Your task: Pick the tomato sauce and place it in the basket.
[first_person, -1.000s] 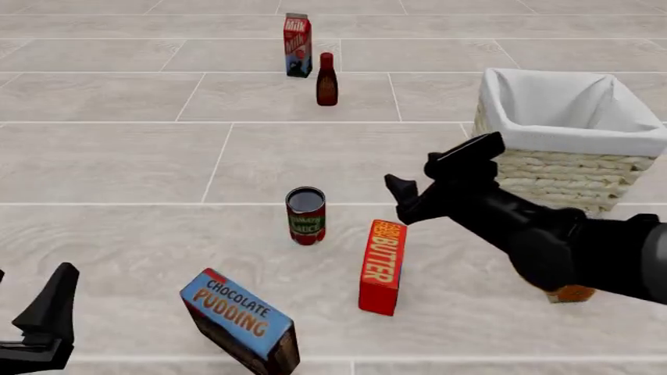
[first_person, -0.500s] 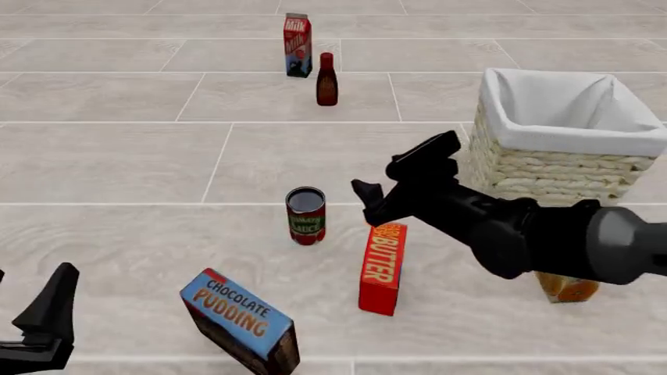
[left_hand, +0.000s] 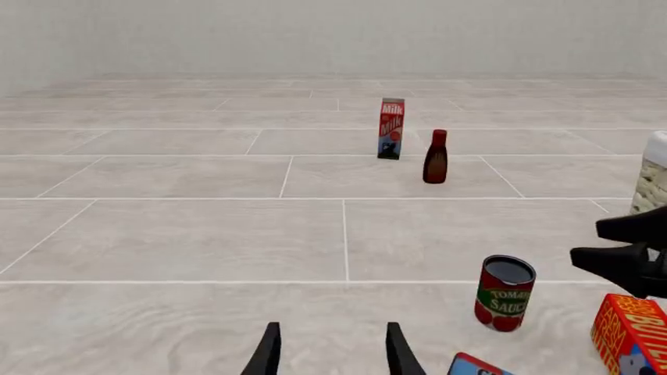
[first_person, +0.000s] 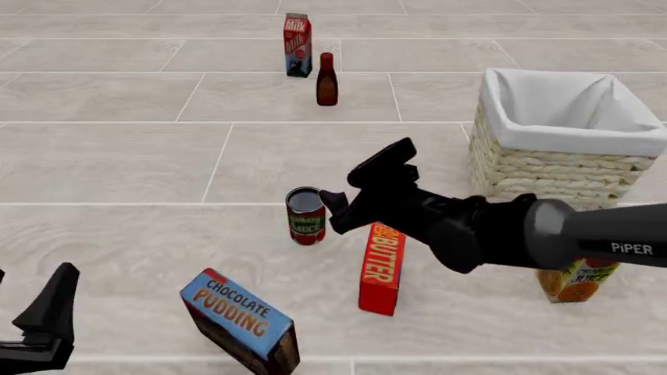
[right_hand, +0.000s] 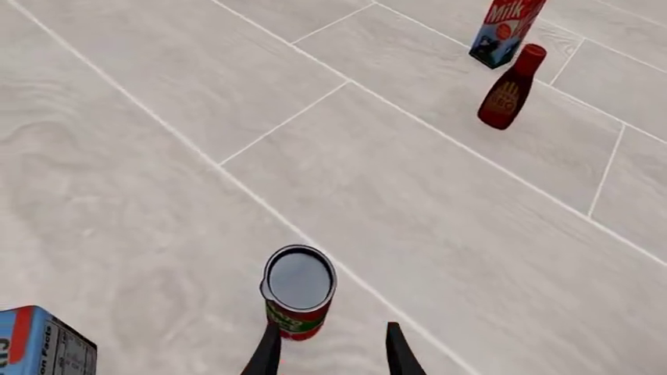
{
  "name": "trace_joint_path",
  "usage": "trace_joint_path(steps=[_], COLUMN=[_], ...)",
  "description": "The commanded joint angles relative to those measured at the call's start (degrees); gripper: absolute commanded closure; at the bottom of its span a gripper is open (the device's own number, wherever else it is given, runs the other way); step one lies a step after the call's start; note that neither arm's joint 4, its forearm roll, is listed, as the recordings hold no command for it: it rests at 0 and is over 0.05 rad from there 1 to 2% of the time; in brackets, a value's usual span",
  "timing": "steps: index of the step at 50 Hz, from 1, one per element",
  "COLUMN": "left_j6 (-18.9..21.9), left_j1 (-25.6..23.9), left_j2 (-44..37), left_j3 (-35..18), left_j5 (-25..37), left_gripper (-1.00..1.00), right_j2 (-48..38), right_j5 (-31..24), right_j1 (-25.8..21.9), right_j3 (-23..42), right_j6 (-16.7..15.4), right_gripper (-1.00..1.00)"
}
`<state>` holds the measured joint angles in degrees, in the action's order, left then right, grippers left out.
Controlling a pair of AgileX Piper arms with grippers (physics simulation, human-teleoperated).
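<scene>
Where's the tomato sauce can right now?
In the front view, the tomato sauce can stands upright near the middle, just left of the right hand and the butter box.

I see bright, even, diffuse light in all views, no glare, only faint soft shadows under objects near my right claw, sharp render, no blur, no visible edge distortion

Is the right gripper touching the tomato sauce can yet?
Cannot tell. In the right wrist view the tomato sauce overlaps one fingertip of the open right gripper; the front view shows no clear gap.
</scene>
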<state>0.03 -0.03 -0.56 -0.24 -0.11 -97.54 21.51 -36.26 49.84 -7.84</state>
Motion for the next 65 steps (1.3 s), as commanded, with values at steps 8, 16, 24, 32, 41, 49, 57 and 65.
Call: trace_joint_path(steps=[8, 16, 24, 32, 41, 49, 57, 65], left_j6=[0.0, 0.0, 0.0, 0.0, 0.0, 0.0, 0.0, 0.0], left_j1=[0.0, 0.0, 0.0, 0.0, 0.0, 0.0, 0.0, 0.0], left_j2=[0.1, 0.1, 0.1, 0.1, 0.1, 0.1, 0.1, 0.1], left_j3=[0.0, 0.0, 0.0, 0.0, 0.0, 0.0, 0.0, 0.0], left_j5=[0.0, 0.0, 0.0, 0.0, 0.0, 0.0, 0.0, 0.0], left_gripper=[-1.00, -1.00, -1.00, -1.00, -1.00, -1.00, -1.00, -1.00], right_j2=[-5.1, -6.8, -8.0, -9.6, -11.9, -14.0, -15.6, -17.2], right_j5=[1.2, 1.9, 2.3, 2.5, 2.6, 2.9, 3.9, 4.6], right_j1=[-1.9, -2.0, -1.4, -1.6, -2.3, -2.7, -2.4, -2.0], right_j3=[1.9, 2.6, 3.4, 4.8, 6.5, 7.6, 7.8, 8.1], right_j6=[1.6, 2.4, 2.6, 3.1, 3.3, 4.5, 5.3, 5.5], right_gripper=[-1.00, -1.00, -1.00, -1.00, -1.00, -1.00, -1.00, -1.00])
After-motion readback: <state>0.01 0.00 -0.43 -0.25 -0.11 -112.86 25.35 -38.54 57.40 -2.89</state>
